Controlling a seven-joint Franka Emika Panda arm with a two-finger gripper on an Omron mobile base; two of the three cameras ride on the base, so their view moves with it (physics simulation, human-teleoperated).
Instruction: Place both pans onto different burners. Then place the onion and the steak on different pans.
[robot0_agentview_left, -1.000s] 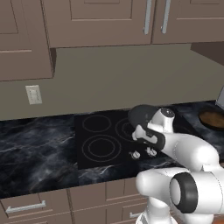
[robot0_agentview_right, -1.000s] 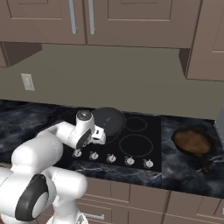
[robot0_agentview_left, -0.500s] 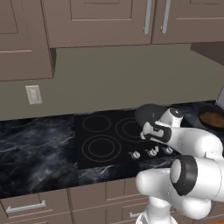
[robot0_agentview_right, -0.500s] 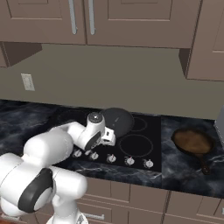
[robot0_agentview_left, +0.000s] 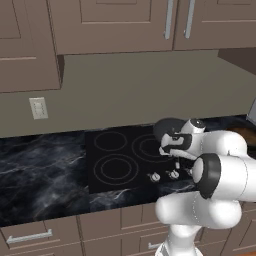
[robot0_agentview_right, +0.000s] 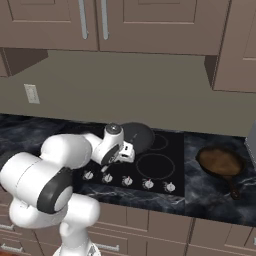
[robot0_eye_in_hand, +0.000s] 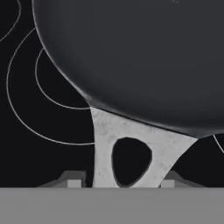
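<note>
The dark grey-black pan (robot0_agentview_left: 167, 128) (robot0_agentview_right: 138, 136) (robot0_eye_in_hand: 140, 52) hangs over the back of the black cooktop, partly covering the burner rings (robot0_eye_in_hand: 26, 87). My gripper (robot0_eye_in_hand: 121, 179) (robot0_agentview_left: 176, 149) (robot0_agentview_right: 124, 153) is shut on its silver handle (robot0_eye_in_hand: 101, 144), just short of the pan's rim. Whether the pan touches the glass I cannot tell. The brown pan (robot0_agentview_right: 220, 161) (robot0_agentview_left: 246, 134) lies on the marble counter to the right of the cooktop. Other burners (robot0_agentview_left: 116, 167) (robot0_agentview_right: 155, 166) lie bare. The onion and the steak are out of view.
A row of small silver knobs (robot0_agentview_right: 127, 181) (robot0_agentview_left: 155, 176) runs along the cooktop's front edge. Dark marble counter (robot0_agentview_left: 40, 165) stretches to the left. Brown cabinets (robot0_agentview_right: 100, 20) hang above, and an outlet (robot0_agentview_left: 38, 107) sits on the wall.
The arm has carried the dark pan a little to the right along the back of the cooktop, and its elbow has swung nearer the base. The brown pan has not moved.
</note>
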